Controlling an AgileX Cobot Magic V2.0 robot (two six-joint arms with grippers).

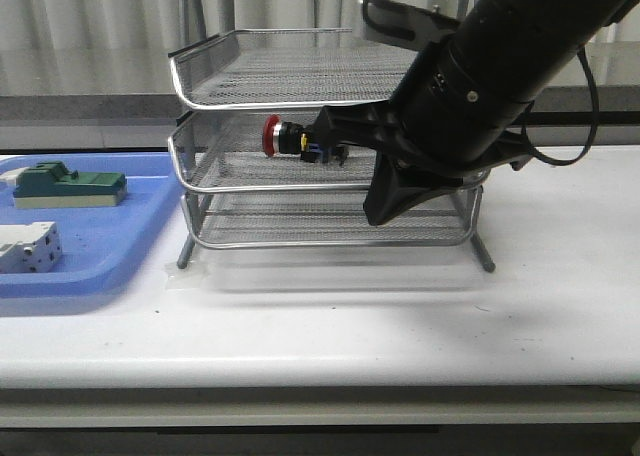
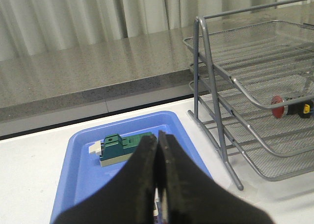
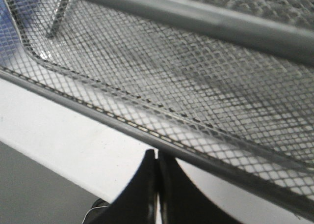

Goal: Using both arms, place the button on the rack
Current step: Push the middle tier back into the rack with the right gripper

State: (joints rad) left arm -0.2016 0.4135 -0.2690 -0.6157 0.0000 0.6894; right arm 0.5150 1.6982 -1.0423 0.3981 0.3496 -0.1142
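Observation:
The button (image 1: 288,137), with its red head to the left, lies on the middle tier of the silver wire rack (image 1: 300,71). It also shows in the left wrist view (image 2: 290,107), on the rack (image 2: 230,81). My right gripper (image 1: 374,214) is shut and empty, and hangs in front of the rack's front rim, below and right of the button. In the right wrist view its tips (image 3: 157,154) sit just under a tray rim of the rack (image 3: 196,76). My left gripper (image 2: 158,141) is shut and empty above the blue tray; it is out of the front view.
A blue plastic tray (image 1: 110,251) sits left of the rack and holds a green block (image 1: 70,184) and a white block (image 1: 28,248). In the left wrist view the tray (image 2: 81,180) and green block (image 2: 117,146) lie under my fingers. A grey ledge and curtain stand behind.

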